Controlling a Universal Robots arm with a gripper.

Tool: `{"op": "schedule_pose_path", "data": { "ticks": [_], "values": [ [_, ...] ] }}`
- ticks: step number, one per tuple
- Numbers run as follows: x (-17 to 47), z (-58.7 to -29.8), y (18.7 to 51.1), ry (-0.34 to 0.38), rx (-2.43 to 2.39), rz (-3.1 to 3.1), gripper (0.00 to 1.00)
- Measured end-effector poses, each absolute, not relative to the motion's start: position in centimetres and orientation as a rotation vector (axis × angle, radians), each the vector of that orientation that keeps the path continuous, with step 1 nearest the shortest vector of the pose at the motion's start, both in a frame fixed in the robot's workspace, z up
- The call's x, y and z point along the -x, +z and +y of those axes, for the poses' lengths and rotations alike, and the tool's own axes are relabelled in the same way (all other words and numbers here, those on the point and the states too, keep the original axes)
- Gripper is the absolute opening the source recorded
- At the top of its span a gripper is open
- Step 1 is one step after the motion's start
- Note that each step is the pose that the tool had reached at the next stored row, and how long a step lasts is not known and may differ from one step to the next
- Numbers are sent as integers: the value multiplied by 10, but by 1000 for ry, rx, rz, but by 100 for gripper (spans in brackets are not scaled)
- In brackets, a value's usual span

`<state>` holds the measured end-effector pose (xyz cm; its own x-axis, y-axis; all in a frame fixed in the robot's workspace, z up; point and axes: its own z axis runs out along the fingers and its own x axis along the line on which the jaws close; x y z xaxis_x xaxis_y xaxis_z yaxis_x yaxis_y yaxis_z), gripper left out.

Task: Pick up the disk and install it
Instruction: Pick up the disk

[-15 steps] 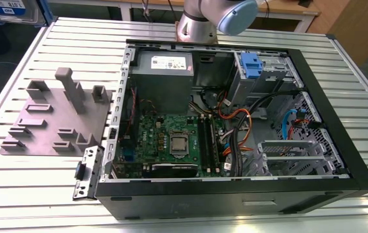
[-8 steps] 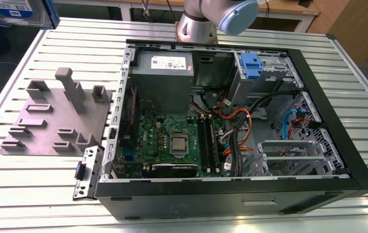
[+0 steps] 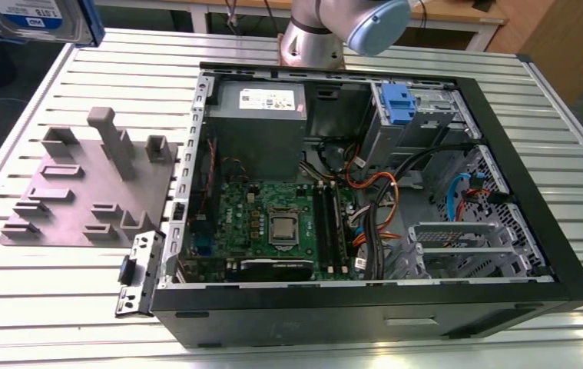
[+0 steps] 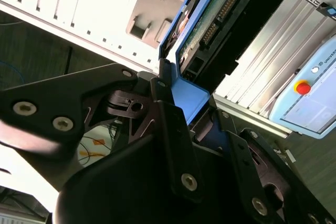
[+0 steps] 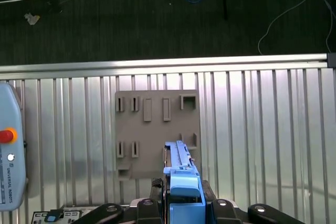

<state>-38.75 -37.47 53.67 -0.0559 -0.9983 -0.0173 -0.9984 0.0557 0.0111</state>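
While my gripper [image 4: 184, 98] grips the disk [image 3: 35, 17] by its blue carrier, at the upper left of the exterior view, away from the computer case [image 3: 373, 311], risk: plastic flex could let it tilt and jam at the drive cage [image 3: 432, 104].

Arm [image 3: 306, 38] silver tube — pale blue joint cap [image 3: 379, 23]; gripper [image 4: 184, 103] black linkages — silver screws [image 4: 189, 182].

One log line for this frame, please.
disk: held aloft | gripper: shut on disk | under it: fixture | case: disk not installed
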Motion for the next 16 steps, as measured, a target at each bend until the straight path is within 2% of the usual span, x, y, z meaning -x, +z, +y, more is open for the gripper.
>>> {"op": "schedule_pose_path", "data": {
  "ticks": [16],
  "values": [
    [378,-375,537,32,2155,2279,37]
  ]
}}
